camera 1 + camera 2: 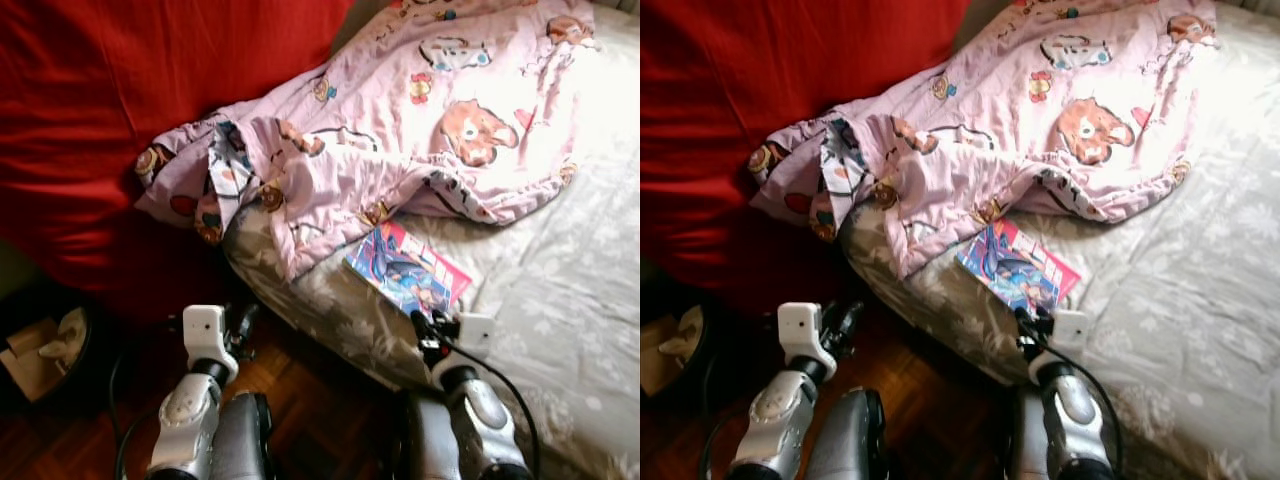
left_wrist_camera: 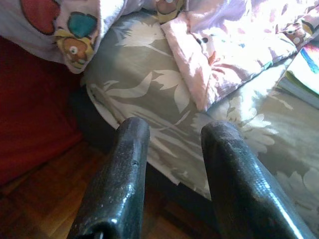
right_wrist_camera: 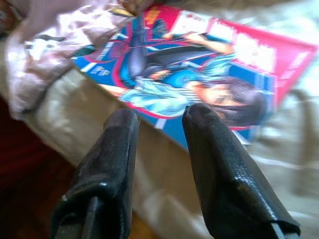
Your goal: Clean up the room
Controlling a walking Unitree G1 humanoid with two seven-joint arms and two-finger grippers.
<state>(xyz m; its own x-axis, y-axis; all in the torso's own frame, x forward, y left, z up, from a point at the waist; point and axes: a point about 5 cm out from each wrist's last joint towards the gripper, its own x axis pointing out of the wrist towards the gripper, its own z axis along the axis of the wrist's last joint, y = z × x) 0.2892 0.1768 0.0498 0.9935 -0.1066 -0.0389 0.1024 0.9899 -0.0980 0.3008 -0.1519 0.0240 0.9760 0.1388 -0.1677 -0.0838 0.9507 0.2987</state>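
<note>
A blanket (image 1: 400,130) lies crumpled on the bed (image 1: 560,300), a magazine (image 1: 408,268) just before it near the edge; floor (image 1: 300,410) lies left.

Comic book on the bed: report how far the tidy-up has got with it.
Nothing looks done yet: the comic book lies flat on the bed, one corner tucked under the crumpled pink blanket. In hand: the right tool is open and pointed at its cover, not gripping it. The left tool is open near the bed's edge. Left: grasping the book, putting it away and straightening the blanket.
</note>
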